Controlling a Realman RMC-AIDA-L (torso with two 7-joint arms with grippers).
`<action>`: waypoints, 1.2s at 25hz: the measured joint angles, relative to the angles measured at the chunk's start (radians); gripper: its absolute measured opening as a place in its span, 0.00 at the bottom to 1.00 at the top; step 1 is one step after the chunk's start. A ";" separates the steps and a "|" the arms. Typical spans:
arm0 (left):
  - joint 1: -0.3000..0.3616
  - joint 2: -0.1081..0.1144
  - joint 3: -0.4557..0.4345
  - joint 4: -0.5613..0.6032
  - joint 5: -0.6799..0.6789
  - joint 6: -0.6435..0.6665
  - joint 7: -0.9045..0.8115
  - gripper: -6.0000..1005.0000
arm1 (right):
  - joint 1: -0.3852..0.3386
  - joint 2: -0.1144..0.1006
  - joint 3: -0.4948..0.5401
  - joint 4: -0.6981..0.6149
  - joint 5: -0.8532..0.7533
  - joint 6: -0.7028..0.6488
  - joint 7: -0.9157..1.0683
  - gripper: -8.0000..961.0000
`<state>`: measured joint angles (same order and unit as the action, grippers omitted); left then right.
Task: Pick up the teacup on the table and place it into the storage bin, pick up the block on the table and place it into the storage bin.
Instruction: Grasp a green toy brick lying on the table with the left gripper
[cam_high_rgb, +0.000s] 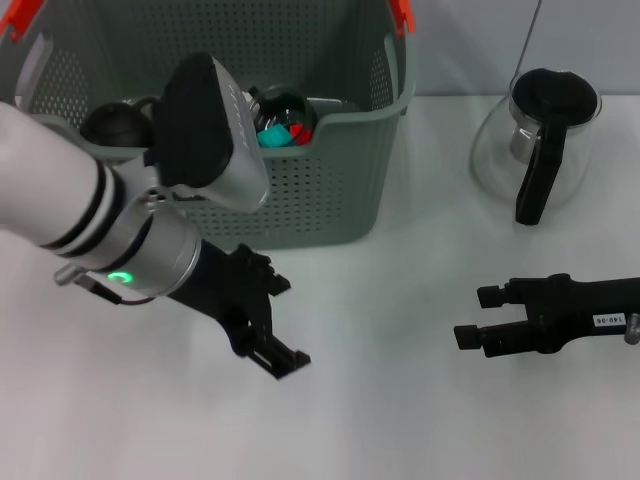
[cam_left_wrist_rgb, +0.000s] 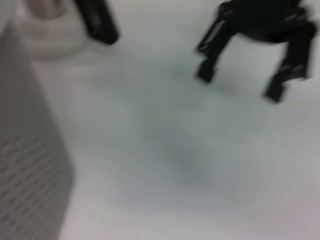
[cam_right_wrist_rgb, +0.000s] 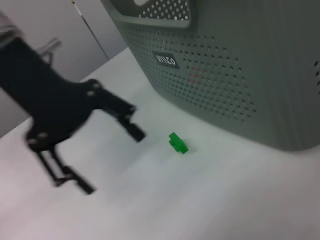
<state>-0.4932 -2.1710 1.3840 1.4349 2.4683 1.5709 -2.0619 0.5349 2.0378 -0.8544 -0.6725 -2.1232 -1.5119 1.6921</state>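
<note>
Lying flat near storage bin (cam_right_wrist_rgb: 240, 75): green block (cam_right_wrist_rgb: 178, 143) | left pincer (cam_right_wrist_rgb: 112, 160) apart | right pincer (cam_high_rgb: 478, 318) apart

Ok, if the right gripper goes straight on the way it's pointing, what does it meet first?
Bare table, then most likely the left gripper, open opposite the right gripper. The green block lies near it by the storage bin; depth is unclear.
</note>
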 joint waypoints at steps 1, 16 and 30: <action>-0.009 0.001 0.006 -0.032 0.018 -0.035 0.000 0.93 | -0.001 0.000 0.000 0.000 0.000 0.000 0.000 0.98; -0.071 0.004 0.027 -0.246 0.177 -0.304 0.006 0.93 | -0.001 0.002 0.000 0.006 -0.002 0.014 -0.002 0.98; -0.085 0.003 0.025 -0.336 0.227 -0.393 0.009 0.63 | 0.005 0.006 0.000 0.001 -0.003 0.014 -0.003 0.98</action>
<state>-0.5780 -2.1675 1.4093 1.0987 2.6953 1.1779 -2.0525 0.5403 2.0442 -0.8544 -0.6720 -2.1265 -1.4980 1.6889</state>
